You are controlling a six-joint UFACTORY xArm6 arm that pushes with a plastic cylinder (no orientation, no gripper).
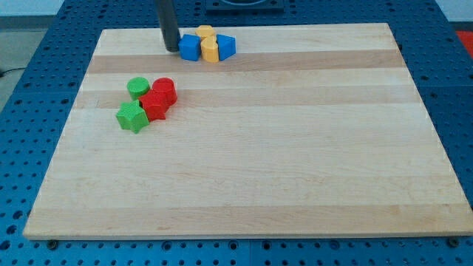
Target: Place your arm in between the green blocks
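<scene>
Near the view's top: my tip (171, 49) rests on the worktop (295, 162), just left of the blue block (190, 48) in a tight cluster with two yellow blocks (210, 49) and a second blue block (226, 46).
Tool: a plain rod with nothing to open or close; it holds nothing, only touching or nearly touching the first blue block's left side.
Targets: green cylinder (137, 87) and green star-shaped block (132, 117) lie at the view's left, well apart from my tip.
Gap: narrow, with the red star-shaped block (154, 105) and red cylinder (164, 89) crowding its right side.
Approach: likely best to slide down and left, clear of the cluster, then enter the gap from the view's left.
Risk: coming in from the right would probably shove the reds into the greens.
</scene>
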